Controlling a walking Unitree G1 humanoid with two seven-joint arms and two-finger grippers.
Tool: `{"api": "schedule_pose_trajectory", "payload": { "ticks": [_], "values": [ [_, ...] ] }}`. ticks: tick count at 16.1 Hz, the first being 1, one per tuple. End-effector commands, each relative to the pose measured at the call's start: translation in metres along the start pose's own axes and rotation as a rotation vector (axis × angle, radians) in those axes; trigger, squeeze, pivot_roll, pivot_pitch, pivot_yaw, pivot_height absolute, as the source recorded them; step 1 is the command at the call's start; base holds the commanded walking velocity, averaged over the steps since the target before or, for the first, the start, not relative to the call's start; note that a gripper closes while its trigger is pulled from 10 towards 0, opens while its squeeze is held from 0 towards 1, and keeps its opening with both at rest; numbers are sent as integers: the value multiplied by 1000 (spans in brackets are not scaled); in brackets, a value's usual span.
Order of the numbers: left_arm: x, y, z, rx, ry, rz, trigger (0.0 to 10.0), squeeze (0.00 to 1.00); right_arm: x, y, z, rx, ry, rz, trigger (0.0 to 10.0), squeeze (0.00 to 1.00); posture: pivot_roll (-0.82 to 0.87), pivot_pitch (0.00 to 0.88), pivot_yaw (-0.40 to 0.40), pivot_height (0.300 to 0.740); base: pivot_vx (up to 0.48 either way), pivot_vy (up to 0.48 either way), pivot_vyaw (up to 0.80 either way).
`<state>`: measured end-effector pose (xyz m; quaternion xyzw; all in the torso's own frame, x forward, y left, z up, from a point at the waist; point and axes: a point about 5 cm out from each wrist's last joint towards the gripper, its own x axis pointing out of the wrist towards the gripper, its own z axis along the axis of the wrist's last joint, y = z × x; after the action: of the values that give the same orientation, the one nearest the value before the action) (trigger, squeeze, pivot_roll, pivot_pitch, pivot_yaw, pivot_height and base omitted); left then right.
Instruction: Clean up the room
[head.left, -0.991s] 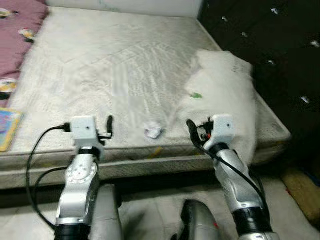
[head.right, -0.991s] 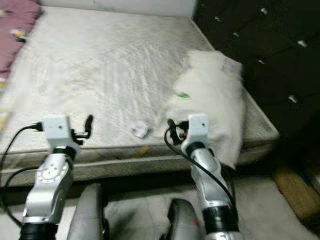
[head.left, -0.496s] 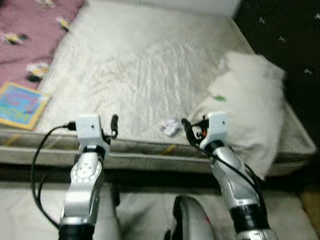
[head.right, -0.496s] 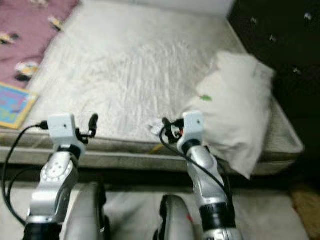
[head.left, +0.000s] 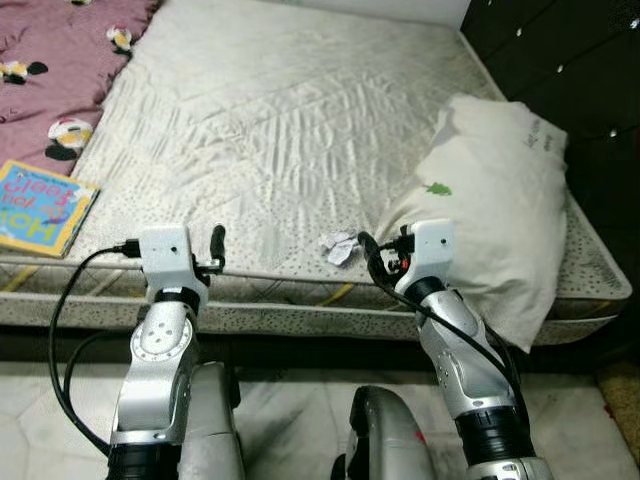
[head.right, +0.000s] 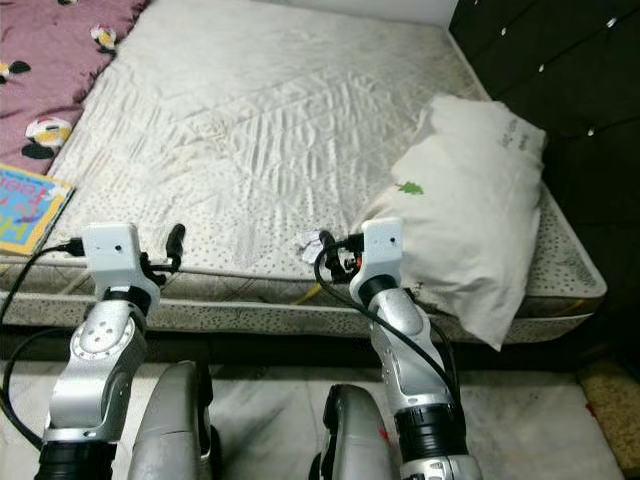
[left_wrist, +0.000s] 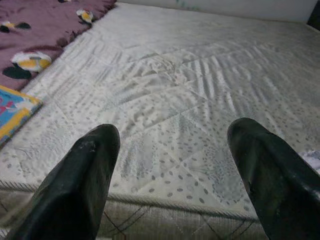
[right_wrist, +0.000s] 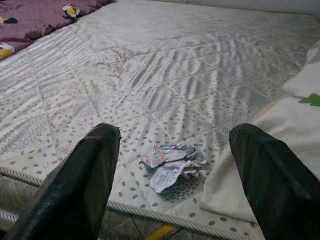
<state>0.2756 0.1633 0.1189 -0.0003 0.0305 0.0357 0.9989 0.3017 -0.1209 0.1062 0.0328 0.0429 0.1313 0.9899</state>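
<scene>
While you are looking down at the mattress, both of your arms are reaching forward over its near edge. Your right gripper is hovering with its two black fingers spread wide, holding nothing, and the crumpled paper wad is lying on the mattress straight ahead between those fingers, not touching either one. From the head camera, that wad is sitting close to the near edge of the mattress, just beside the lower corner of the white pillow, and your right gripper is poised right next to it. The pillow is resting along the right side of the mattress, against the dark padded headboard, with a small green mark on its cover.

Your left gripper is also standing released, fingers well apart, pointing over bare quilted mattress near the edge; from above it is sitting well to the left of the wad. A colourful children's book is lying at the left edge of the mattress, and a maroon blanket with cartoon prints is covering the far left corner.
</scene>
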Motion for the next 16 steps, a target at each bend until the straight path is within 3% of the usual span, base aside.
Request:
{"api": "schedule_pose_trajectory", "payload": {
  "ticks": [1, 5, 16],
  "values": [
    [0, -5, -3, -24, 15, -30, 10000, 0, -2, -5, -2, -1, 8, -20, 10000, 0, 52, 60, -119, 549, 0, 0, 0],
    [-2, -12, -5, -67, 8, -95, 10000, 0, 0, -8, -4, 2, 14, -30, 10000, 0, 50, 52, -118, 549, 0, 0, 0],
    [1, -13, -4, -84, -5, -97, 10000, 0, 2, -10, -4, -10, 9, -33, 10000, 0, 43, 39, -120, 549, 277, 0, 0]
  ]
}}
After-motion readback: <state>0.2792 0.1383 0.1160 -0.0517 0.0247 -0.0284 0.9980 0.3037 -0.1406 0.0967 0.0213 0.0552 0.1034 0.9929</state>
